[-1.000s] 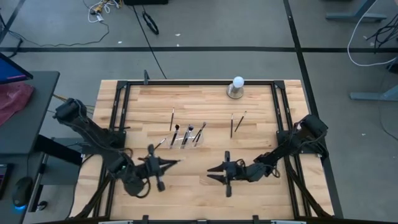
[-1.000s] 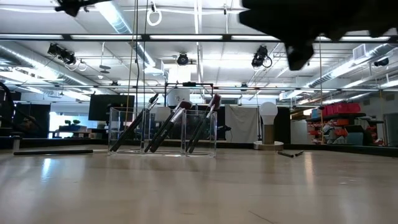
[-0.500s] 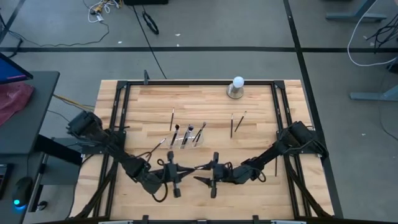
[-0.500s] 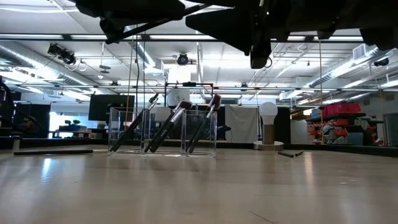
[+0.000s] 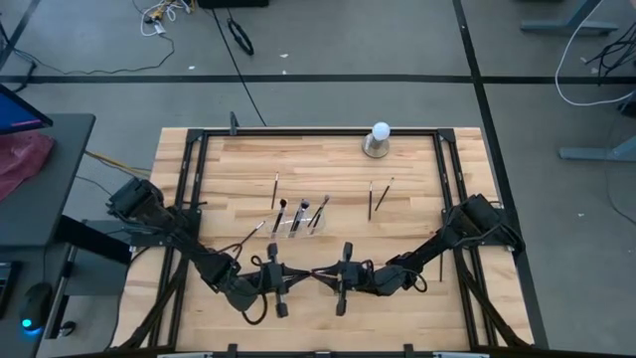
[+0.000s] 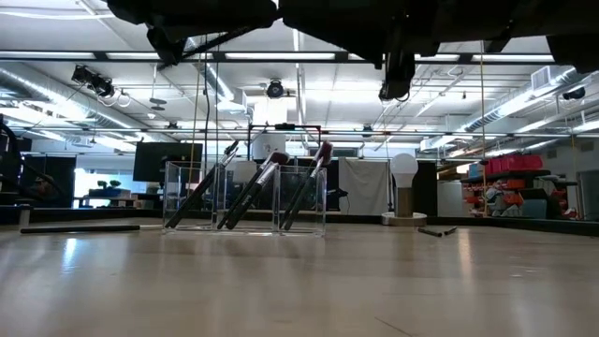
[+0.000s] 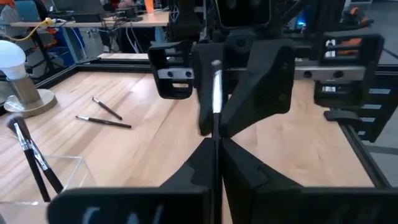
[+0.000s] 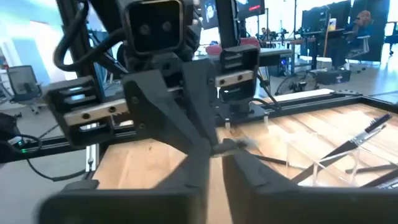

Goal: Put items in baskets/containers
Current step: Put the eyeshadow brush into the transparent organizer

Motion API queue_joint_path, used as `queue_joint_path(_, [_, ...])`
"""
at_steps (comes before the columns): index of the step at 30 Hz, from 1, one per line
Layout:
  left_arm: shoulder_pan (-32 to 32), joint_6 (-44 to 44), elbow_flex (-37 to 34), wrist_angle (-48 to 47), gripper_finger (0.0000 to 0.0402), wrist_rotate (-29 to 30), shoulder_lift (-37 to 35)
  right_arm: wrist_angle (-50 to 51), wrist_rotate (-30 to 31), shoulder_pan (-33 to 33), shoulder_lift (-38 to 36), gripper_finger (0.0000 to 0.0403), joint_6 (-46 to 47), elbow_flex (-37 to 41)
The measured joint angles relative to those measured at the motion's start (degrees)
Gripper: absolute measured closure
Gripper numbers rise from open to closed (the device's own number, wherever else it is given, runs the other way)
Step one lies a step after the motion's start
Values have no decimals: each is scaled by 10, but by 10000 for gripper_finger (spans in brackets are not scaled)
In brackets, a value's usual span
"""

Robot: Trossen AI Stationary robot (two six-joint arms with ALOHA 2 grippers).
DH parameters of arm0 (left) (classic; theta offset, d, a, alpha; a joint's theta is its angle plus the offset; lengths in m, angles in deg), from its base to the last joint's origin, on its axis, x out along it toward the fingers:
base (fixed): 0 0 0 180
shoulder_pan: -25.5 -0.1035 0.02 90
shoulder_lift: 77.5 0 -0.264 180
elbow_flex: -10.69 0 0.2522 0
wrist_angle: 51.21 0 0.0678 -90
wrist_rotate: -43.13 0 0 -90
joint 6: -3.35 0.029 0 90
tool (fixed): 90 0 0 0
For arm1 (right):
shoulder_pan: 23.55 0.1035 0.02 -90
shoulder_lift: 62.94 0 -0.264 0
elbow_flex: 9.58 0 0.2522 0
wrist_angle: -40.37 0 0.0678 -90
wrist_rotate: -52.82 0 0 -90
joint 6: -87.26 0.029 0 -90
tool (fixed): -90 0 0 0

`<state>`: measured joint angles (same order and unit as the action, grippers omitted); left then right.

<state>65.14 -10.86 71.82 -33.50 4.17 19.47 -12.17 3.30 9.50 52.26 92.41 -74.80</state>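
Note:
My left gripper point(image 5: 298, 274) and my right gripper point(image 5: 320, 275) meet tip to tip above the table's near middle. A thin dark makeup brush point(image 7: 214, 93) with a silvery ferrule runs between them, lifted clear. The left gripper point(image 7: 214, 146) is shut on it, and the right gripper point(image 8: 216, 152) looks shut on it too. The clear holder point(image 5: 298, 221) stands just beyond them with several brushes point(image 6: 253, 192) leaning in its compartments. More brushes lie flat on the table: one point(image 5: 275, 189) beyond the holder, one point(image 5: 250, 233) to its left, three point(image 5: 376, 197) to its right. My left gripper pinches the brush's handle point(image 7: 214, 138) between its two fingers, coming level from the table's left with the fingers along the brush. The brush is clear of the table and points toward the right gripper. My right gripper closes on the brush's ferrule end point(image 7: 214, 74) from the table's right. Its own fingers hide the exact place of contact.
A white ball on a grey base point(image 5: 378, 139) stands at the far edge. A black frame point(image 5: 189, 189) runs along the table's left, right and far edges. Bare wood lies between the holder and the near edge, under both grippers.
Both arms have swung toward the table's near middle, the left gripper carrying the brush rightward and the right gripper moving leftward to meet it. The right gripper, forked open a second ago, has come together on the brush. In the last half second they only closed a small gap.

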Motion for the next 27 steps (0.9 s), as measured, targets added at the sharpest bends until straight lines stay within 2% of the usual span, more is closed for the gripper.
queue_joint_path(2, [0, 1, 0, 0, 375, -3, 0, -1, 2, 4, 0, 388, -13, 0])
queue_joint_path(6, [-2, 2, 1, 0, 353, 2, 0, 49, 53, 12, -28, 386, -24, 0])
queue_joint_path(9, [0, 12, 1, -2, 317, -7, 0, 156, 70, 13, -83, 395, -3, 0])
queue_joint_path(13, [0, -2, 0, -23, 264, -14, 0, 328, 70, -2, -166, 395, 73, 0])
queue_joint_path(16, [-1, -20, 0, -50, 231, -13, 0, 423, 51, -25, -213, 395, 124, 0])
queue_joint_path(19, [2, -60, 0, -88, 210, -20, 0, 473, 17, -63, -234, 395, 150, 0])
queue_joint_path(27, [17, -152, 0, -160, 208, -46, 0, 511, -91, -181, -234, 396, 168, 0])
